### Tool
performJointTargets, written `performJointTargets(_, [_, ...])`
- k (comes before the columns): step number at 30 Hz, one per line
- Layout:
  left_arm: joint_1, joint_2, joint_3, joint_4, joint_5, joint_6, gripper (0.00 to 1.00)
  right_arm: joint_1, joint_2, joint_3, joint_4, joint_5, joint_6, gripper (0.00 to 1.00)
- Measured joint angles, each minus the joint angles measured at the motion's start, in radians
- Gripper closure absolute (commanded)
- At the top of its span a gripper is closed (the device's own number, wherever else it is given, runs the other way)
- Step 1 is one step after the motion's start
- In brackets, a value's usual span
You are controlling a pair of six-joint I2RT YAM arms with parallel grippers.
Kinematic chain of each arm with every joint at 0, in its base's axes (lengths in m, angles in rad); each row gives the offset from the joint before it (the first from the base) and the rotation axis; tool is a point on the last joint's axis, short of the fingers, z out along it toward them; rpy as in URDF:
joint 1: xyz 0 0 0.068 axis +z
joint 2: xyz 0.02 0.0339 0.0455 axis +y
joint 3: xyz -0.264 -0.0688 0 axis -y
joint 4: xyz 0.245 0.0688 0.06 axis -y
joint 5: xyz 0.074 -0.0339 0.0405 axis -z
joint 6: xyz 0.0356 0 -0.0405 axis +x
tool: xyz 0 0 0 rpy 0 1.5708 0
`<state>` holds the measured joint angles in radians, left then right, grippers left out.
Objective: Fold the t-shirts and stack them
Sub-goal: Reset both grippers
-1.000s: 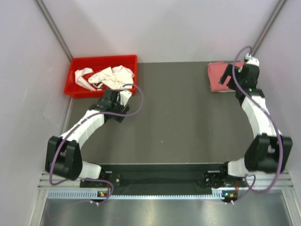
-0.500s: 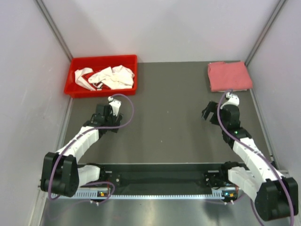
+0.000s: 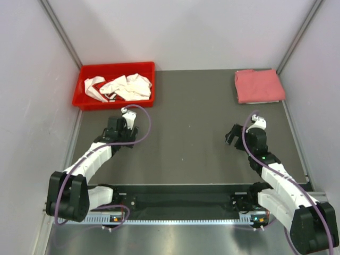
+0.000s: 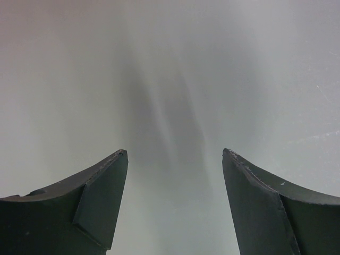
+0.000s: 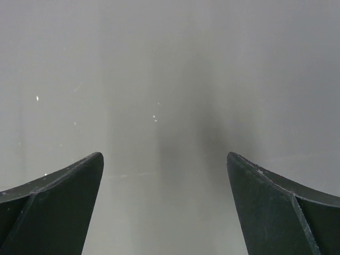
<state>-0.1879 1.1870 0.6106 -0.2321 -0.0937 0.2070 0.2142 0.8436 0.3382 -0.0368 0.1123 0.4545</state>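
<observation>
Both arms hang over the grey table (image 3: pixel 186 122), well apart from the shirts.
The left gripper (image 4: pixel 175 154) and right gripper (image 5: pixel 164 156) have their jaws spread, holding nothing. Crumpled white t-shirts (image 3: pixel 125 86) fill the red bin (image 3: pixel 114 67) far left, and a folded pink t-shirt (image 3: pixel 258 85) lies far right.

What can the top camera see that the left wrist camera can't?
Only the top view shows the red bin with white shirts in it, the folded pink shirt and the right tool. Only the left wrist view shows the left tool up close, its dark fingers apart with nothing between them. Both show the left tool and the grey table.
</observation>
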Motion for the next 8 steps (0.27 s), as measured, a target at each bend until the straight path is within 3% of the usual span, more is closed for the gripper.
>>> performJointTargets(8, [0.01, -0.001, -0.013, 0.0, 0.022, 0.012, 0.22, 0.0, 0.014, 0.0, 0.045, 0.0, -0.008, 0.0])
